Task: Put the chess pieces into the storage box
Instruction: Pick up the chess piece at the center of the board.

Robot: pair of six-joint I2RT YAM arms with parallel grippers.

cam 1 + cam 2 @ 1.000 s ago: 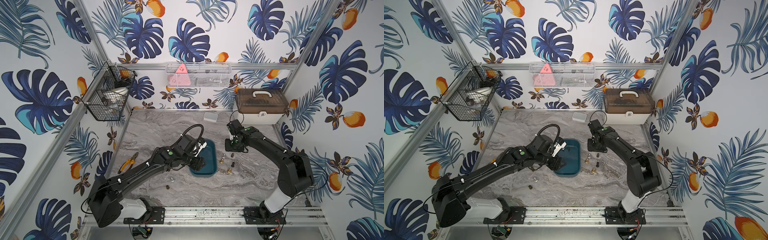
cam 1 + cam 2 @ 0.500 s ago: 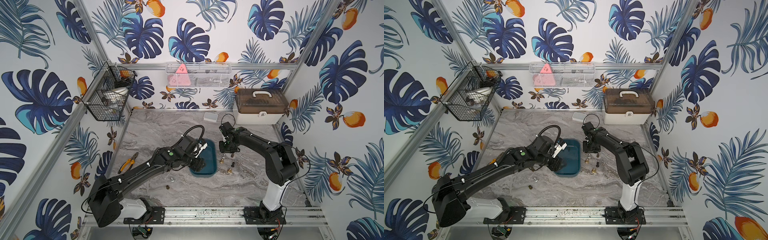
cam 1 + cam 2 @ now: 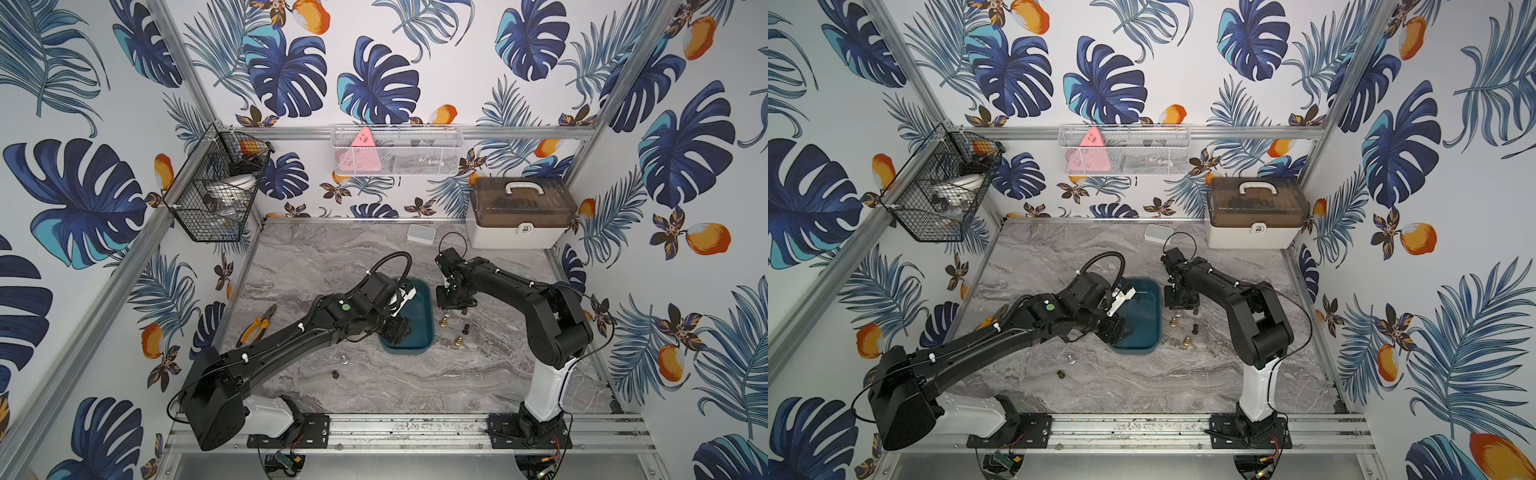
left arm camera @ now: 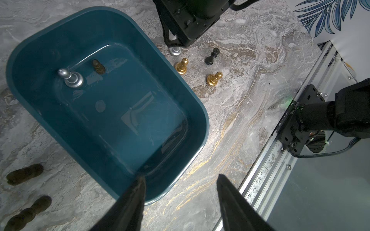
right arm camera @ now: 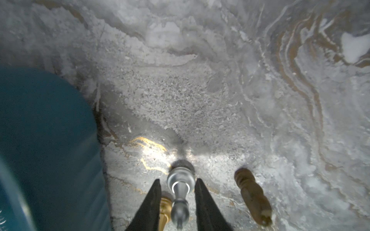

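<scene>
The left end effector (image 4: pixel 180 177) is hovering over one end of the storage box (image 3: pixel 422 316), jaws standing wide apart with nothing between them. The right end effector (image 5: pixel 178 181) is straddling an upright silver piece (image 5: pixel 181 177) on the counter (image 5: pixel 200 100) just beside the storage box; whether its fingers are pressing the piece cannot be told. Inside the storage box, a second silver piece (image 4: pixel 71 78) and a brown piece (image 4: pixel 98 67) are standing. Two gold pieces (image 4: pixel 181 67) and a black piece (image 4: pixel 212 57) are standing outside the storage box, near its long side.
</scene>
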